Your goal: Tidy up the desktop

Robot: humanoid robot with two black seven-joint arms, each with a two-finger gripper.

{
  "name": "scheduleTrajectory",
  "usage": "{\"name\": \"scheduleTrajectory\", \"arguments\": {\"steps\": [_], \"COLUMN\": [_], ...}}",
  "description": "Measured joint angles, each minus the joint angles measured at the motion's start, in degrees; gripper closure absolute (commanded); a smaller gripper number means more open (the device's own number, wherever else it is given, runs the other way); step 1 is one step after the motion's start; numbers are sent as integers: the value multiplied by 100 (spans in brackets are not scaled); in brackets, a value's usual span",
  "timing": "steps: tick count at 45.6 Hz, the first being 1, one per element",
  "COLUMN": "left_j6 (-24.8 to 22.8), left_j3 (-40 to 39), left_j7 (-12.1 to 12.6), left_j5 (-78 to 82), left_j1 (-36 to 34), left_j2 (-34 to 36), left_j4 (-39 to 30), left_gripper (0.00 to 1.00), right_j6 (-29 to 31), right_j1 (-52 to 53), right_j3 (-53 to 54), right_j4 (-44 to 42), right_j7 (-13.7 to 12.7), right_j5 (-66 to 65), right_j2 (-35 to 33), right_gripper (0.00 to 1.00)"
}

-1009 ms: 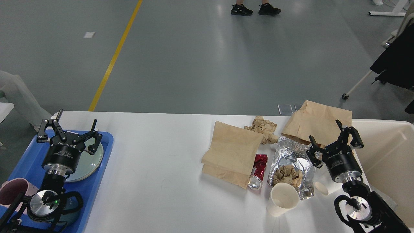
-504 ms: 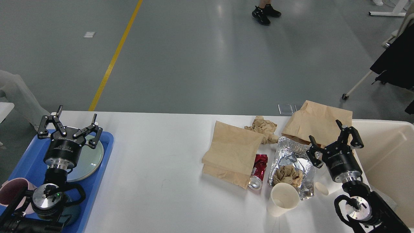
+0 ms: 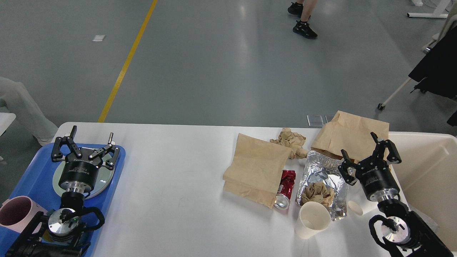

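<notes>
The white desktop fills the lower view. On its right half lie a flat brown paper bag, a second brown bag, a crumpled brown paper wad, a crushed red can, a foil bag with crumpled paper on it, and a white paper cup. My left gripper is open and empty above the blue tray. My right gripper is open and empty, just right of the foil bag.
The blue tray at the left edge holds a pale green plate and a pink mug. A cream bin stands at the table's right end. Another white paper cup lies on its side by my right arm. A person walks on the floor beyond.
My left gripper has moved right and a little nearer over the tray, still open. The right arm has not moved. The person's feet beyond the table have shifted right.
</notes>
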Motion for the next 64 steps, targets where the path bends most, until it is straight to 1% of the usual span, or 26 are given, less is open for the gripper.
{"name": "scheduleTrajectory", "arguments": {"steps": [3, 8, 13, 18, 36, 46, 64], "left_j6": [-109, -544, -776, -817, -833, -817, -827], "left_j3": [-7, 41, 189, 209, 181, 260, 285], "left_j7": [1, 67, 342, 437, 390, 144, 203], "left_j5": [-1, 13, 38, -5, -14, 4, -10], "left_j1": [-164, -356, -456, -577, -599, -599, -605], "left_j2": [-36, -49, -13, -6, -75, -75, -56], "left_j4": [279, 679, 874, 1040, 1098, 1097, 1094], "left_gripper": [4, 4, 4, 4, 4, 4, 4], "right_j6": [0, 0, 0, -4, -3, 0, 1], "right_j1": [0, 0, 0, 0, 0, 0, 0], "right_j3": [0, 0, 0, 0, 0, 0, 0], "right_j4": [0, 0, 0, 0, -1, -2, -2], "right_j7": [0, 0, 0, 0, 0, 0, 0], "right_j5": [2, 2, 3, 3, 2, 1, 1], "right_j2": [0, 0, 0, 0, 0, 0, 0], "right_gripper": [0, 0, 0, 0, 0, 0, 0]}}
